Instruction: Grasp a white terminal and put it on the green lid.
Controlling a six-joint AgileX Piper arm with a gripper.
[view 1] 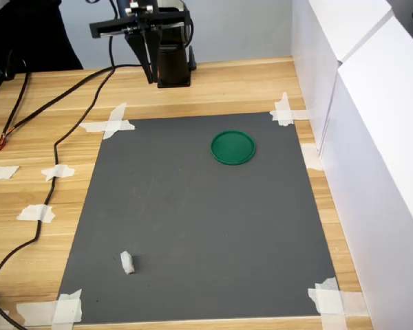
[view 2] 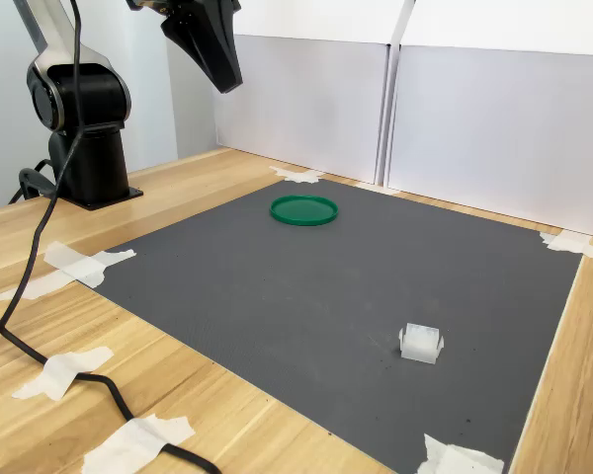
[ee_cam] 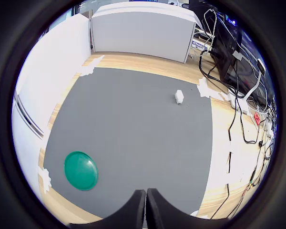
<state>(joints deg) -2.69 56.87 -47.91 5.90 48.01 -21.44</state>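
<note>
The white terminal (view 1: 127, 262) (view 2: 421, 343) (ee_cam: 179, 97) lies on the grey mat near the corner farthest from the arm's base, at the first exterior view's lower left. The green lid (view 1: 233, 147) (view 2: 303, 209) (ee_cam: 80, 170) rests flat on the mat closer to the base, with nothing on it. My gripper (view 1: 151, 78) (view 2: 231, 85) (ee_cam: 146, 193) hangs high above the wood near the base, well away from both. Its fingers meet at the tips in the wrist view, holding nothing.
The grey mat (view 1: 206, 227) is taped at its corners to a wooden table. White panels (view 1: 372, 137) wall the first exterior view's right side. Black cables (view 1: 62, 130) run over the wood at the first exterior view's left. The arm's base (view 2: 84, 148) stands at the table's back.
</note>
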